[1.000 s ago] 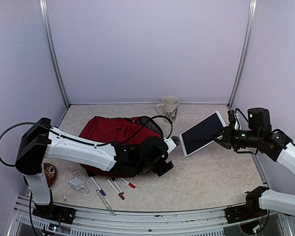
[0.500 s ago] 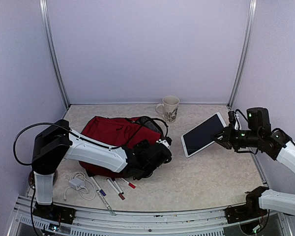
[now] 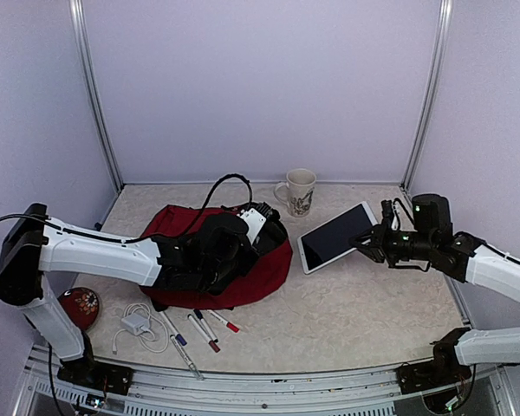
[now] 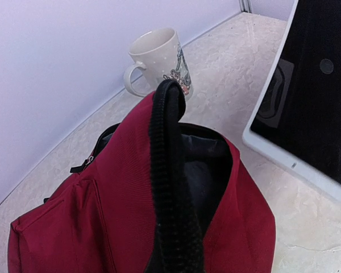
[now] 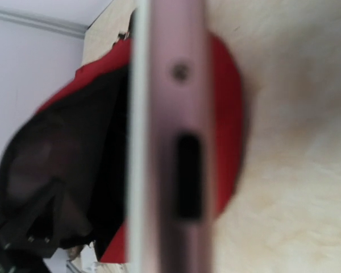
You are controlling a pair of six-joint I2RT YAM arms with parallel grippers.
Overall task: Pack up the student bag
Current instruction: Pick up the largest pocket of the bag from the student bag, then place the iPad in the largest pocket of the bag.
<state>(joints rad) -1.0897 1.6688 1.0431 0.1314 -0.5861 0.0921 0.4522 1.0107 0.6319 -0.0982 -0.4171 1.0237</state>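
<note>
Bag (image 3: 243, 279) lay red on the worktop (image 3: 373, 303), its open mouth held up by the black strap (image 4: 167, 170). The left fingers (image 3: 264, 227) were closed tight on that strap, with dark lining showing just beyond them. A mug (image 3: 300, 191) stood farther out, apart from them. The right fingers (image 3: 370, 248), nearly closed, gripped one edge of a tablet (image 3: 334, 237) and held it tilted off the worktop. Its far edge was near the left fingers and the bag's mouth.
</note>
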